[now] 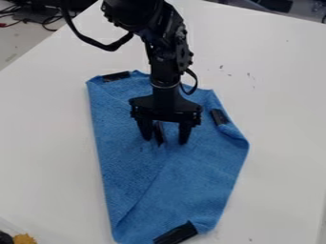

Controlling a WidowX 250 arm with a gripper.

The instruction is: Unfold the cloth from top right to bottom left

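The blue cloth (pixel 121 157) lies partly folded on the white table, with a diagonal fold line across its lower half. Black patches mark its upper left corner, its right edge and its bottom end. From the top of the view the black gripper (pixel 167 141) hangs down over the cloth's middle, its two fingers apart. Between them, closer to the left finger, is a narrow dark strip (pixel 158 133); whether a finger touches it, I cannot tell. The gripper hides part of the cloth's upper middle.
White table surface (pixel 280 95) surrounds the cloth. Dark cables (pixel 45 20) lie beyond the table's edge at the upper left. A yellow object (pixel 24 238) and something black sit in the lower left corner.
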